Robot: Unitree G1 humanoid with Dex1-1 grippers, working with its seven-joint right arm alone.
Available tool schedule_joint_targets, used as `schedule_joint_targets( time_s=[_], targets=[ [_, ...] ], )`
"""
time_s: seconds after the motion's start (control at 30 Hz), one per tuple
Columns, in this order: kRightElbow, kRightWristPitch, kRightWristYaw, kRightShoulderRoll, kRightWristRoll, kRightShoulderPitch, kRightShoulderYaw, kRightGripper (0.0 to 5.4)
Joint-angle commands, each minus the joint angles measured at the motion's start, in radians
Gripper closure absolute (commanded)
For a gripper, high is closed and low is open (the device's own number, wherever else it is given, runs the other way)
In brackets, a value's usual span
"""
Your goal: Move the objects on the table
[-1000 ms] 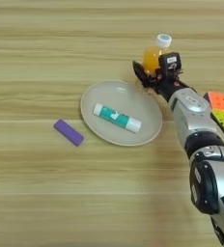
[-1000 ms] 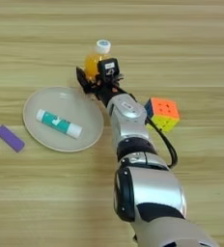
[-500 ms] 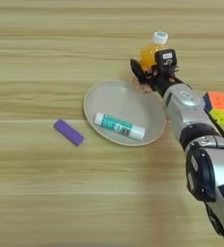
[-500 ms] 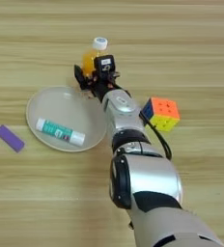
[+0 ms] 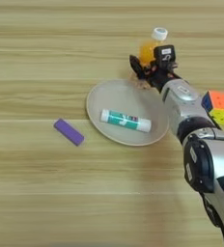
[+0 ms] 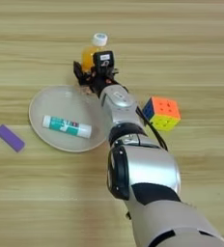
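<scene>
Toward the far edge of the bench point(image 5: 36, 202), your right gripper point(image 5: 147, 65) sits at the orange drink bottle point(image 6: 91, 50), which stands upright with its white cap on top. One black finger point(image 5: 135, 67) shows on the left of the bottle's lower body and the gripper's black block is on its right, so the fingers look spread around the bottle; whether they press on it you cannot tell from these views.

Near the middle of the bench, the white-and-teal tube point(image 5: 125, 120) lies flat inside a shallow round plate point(image 5: 97, 103). That item looks placed already, if the plate is where things go. The bottle is just beyond the plate's far rim, not in it. A multicoloured puzzle cube point(image 6: 162, 113) rests on the bench to the right of your forearm, apart from the plate. A small purple block point(image 5: 69, 131) lies on the bare wood to the left of the plate, also apart from it.

So, by your reading, one item is in the plate and the bottle, the cube and the purple block are left to move. No black marker pen shows.
</scene>
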Motion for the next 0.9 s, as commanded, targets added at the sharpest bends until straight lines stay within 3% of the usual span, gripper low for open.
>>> schedule_joint_targets(
  time_s=[0.03,0.27,0.57,0.9],
  targets=[
    [-0.11,-0.062,-0.018,-0.056,0.024,-0.236,-0.021,1.98],
    [-0.129,-0.064,-0.017,-0.074,0.028,-0.264,-0.032,1.98],
    [-0.201,-0.094,-0.001,-0.084,0.032,-0.223,-0.041,1.98],
    [-0.227,-0.094,-0.016,-0.178,0.04,-0.219,-0.085,1.98]
  ],
)
